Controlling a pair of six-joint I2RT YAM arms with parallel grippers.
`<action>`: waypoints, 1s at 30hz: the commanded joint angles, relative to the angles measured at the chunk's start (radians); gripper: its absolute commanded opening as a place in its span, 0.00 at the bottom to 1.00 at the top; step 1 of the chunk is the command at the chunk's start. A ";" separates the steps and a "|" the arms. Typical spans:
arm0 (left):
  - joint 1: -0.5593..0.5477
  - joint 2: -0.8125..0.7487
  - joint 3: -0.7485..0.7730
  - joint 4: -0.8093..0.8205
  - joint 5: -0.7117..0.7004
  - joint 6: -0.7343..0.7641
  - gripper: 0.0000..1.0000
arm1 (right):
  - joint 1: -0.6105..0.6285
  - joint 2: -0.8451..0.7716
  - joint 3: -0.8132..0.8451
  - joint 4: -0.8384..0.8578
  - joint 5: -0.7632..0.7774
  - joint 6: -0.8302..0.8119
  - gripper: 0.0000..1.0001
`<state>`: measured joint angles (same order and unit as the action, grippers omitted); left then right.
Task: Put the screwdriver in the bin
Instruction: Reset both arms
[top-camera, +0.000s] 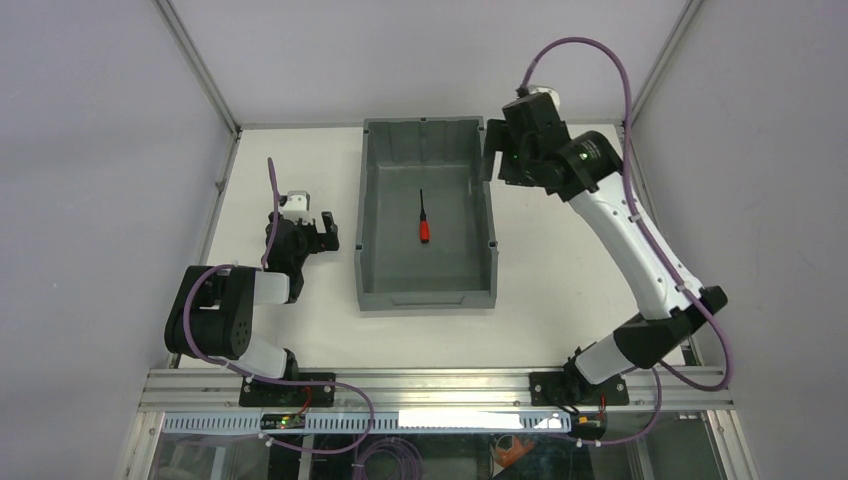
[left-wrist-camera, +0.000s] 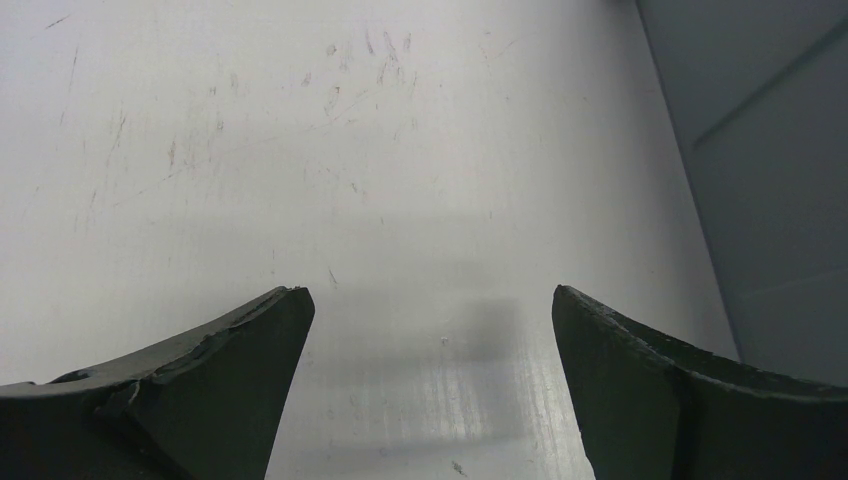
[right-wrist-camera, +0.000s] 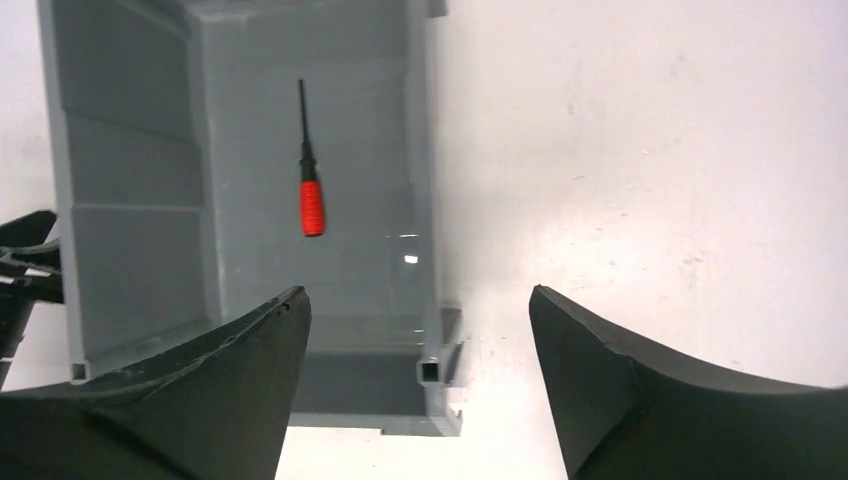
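Note:
The screwdriver (top-camera: 424, 225), with a red handle and thin black shaft, lies loose on the floor of the grey bin (top-camera: 362, 230), shaft toward the far wall. In the right wrist view the screwdriver (right-wrist-camera: 312, 195) rests inside the bin (right-wrist-camera: 130, 150), well away from the fingers. My right gripper (top-camera: 493, 150) hovers by the bin's far right corner, open and empty, its jaws (right-wrist-camera: 418, 295) spread wide. My left gripper (top-camera: 330, 232) sits low over the table left of the bin, open (left-wrist-camera: 430, 300) with nothing between the fingers.
The bin's outer wall (left-wrist-camera: 780, 200) shows at the right edge of the left wrist view. White enclosure walls and an aluminium frame post (top-camera: 200, 70) bound the table. The left gripper (right-wrist-camera: 20, 265) peeks in at the left edge of the right wrist view.

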<state>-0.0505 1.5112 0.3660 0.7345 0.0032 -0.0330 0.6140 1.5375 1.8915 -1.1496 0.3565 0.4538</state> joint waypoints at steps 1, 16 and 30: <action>0.006 -0.005 0.017 0.066 0.017 0.024 0.99 | -0.059 -0.106 -0.082 0.047 0.031 -0.034 0.85; 0.006 -0.005 0.017 0.066 0.017 0.024 0.99 | -0.243 -0.311 -0.441 0.157 0.025 -0.062 0.98; 0.006 -0.005 0.017 0.067 0.017 0.024 0.99 | -0.326 -0.379 -0.846 0.398 -0.051 -0.050 0.99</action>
<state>-0.0505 1.5112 0.3660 0.7345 0.0032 -0.0326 0.2955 1.1915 1.1069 -0.8852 0.3309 0.3992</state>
